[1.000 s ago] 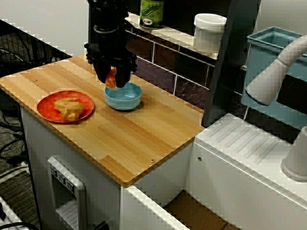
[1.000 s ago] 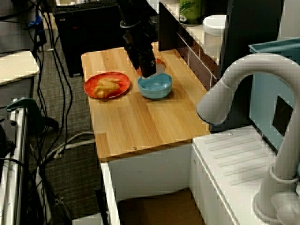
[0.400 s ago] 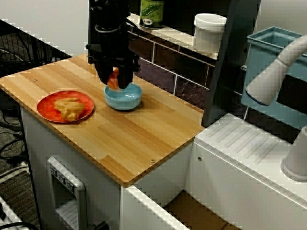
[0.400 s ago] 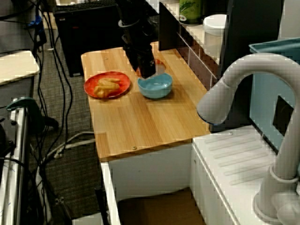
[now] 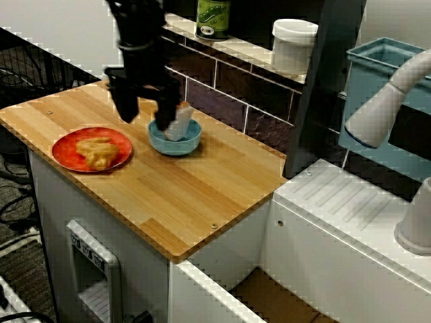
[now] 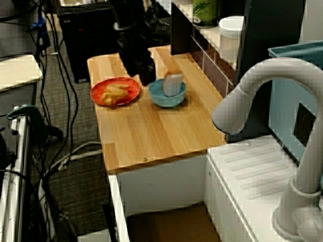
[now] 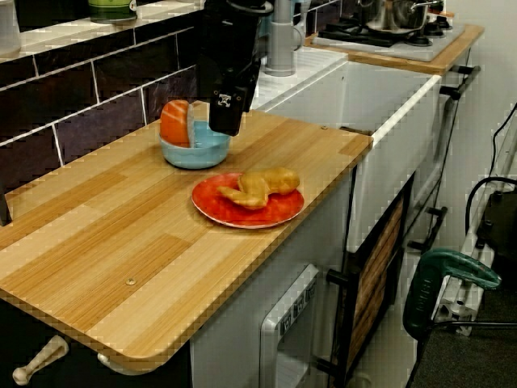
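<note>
My hand (image 5: pixel 145 108) hangs over the counter (image 5: pixel 175 195) with its fingers spread apart and nothing between them. In the front view its right finger is just beside the one orange-and-white piece (image 5: pixel 179 121). The high view over the sink shows a clear gap between hand (image 6: pixel 141 70) and piece (image 6: pixel 173 83).

That piece stands tilted inside the one blue bowl (image 5: pixel 182 142), leaning on the rim, and it is the only thing in the bowl. From the low end view I see its orange face (image 7: pixel 174 123) rising above the bowl (image 7: pixel 194 152).

To the left of the bowl and a little nearer lies one red plate (image 5: pixel 67 153), close to it but not touching. The plate carries yellow-brown food (image 5: pixel 94 151). I cannot tell whether this is one lump or two pressed together.

Farther back, on the tiled ledge (image 5: pixel 242 48) behind the counter, I count three containers well apart. One is a green-labelled container (image 5: pixel 213 17), another a white tub (image 5: pixel 294 44) to its right, and the third a pale container on its other side. I cannot see into any of them.
</note>
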Motion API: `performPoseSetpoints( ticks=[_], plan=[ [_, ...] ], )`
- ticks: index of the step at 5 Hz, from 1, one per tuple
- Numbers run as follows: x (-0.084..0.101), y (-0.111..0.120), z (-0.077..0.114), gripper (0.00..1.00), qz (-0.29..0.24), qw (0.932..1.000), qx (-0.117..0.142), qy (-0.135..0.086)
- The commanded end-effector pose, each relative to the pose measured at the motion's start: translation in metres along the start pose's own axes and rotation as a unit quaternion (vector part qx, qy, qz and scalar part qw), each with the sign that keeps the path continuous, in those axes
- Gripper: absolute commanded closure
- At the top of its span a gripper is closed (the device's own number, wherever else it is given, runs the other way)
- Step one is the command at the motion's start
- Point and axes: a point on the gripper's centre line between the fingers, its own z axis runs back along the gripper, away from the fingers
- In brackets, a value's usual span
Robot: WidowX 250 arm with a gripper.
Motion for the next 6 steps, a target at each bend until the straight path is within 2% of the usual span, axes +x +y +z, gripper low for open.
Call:
performPoseSetpoints(
  ticks=[1,2,3,4,5,6],
  plan=[
    [-0.017,0.039,0.049,0.0,0.033,0.9984,-0.038,-0.025],
    [-0.032,0.048,0.059,0.0,0.004,0.9994,-0.031,-0.014],
    [-0.049,0.055,0.058,0.0,-0.015,0.9993,-0.033,-0.009],
    [-0.057,0.055,0.05,0.0,-0.021,0.9996,-0.016,-0.008],
    [-0.065,0.057,0.043,0.0,-0.024,0.9993,0.011,-0.025],
    [-0.063,0.062,0.037,0.0,-0.003,0.9996,0.005,-0.028]
  ],
)
